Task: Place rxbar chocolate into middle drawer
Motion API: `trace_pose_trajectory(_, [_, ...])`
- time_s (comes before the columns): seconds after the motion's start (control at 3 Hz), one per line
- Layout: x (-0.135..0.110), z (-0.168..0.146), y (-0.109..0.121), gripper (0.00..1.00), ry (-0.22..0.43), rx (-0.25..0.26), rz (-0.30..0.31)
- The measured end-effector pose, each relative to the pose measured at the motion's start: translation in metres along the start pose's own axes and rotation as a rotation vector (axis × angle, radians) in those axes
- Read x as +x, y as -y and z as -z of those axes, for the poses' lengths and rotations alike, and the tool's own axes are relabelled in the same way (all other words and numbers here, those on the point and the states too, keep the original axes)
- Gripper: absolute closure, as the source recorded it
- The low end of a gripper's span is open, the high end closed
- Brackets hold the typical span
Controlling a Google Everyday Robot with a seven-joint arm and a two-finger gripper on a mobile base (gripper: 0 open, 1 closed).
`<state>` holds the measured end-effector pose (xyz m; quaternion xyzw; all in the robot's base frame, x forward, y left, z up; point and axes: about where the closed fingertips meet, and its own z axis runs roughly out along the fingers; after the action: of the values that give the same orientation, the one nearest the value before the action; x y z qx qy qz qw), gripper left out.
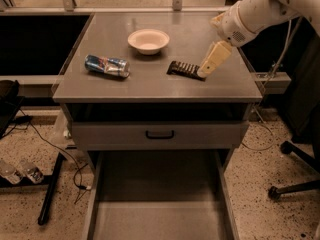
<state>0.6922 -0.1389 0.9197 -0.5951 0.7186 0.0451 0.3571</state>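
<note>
partly hidden, rxbar chocolate (183, 68) on the surface (150, 86), right end behind the hand (204, 73), hand open, not gripping it, middle drawer (160, 206) open below, front cut off

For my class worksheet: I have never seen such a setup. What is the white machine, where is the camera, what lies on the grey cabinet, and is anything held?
The white machine is a robot arm reaching in from the upper right. The cream gripper at its end points down at the right end of a small dark-brown wrapped snack bar, which lies flat on the grey cabinet top. The single camera looks down from the front. Also on top: a round white bowl and a crushed blue-silver can. Below, a wide grey metal drawer stands pulled open. Nothing is lifted yet.
</note>
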Motion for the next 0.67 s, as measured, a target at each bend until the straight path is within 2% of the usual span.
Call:
trace_pose_trajectory(0.33, [0.000, 0.000, 0.000, 0.00, 0.000, 0.000, 0.000])
trace_pose_trajectory(0.67, [-0.005, -0.015, -0.002, 0.00, -0.011, -0.018, -0.002])
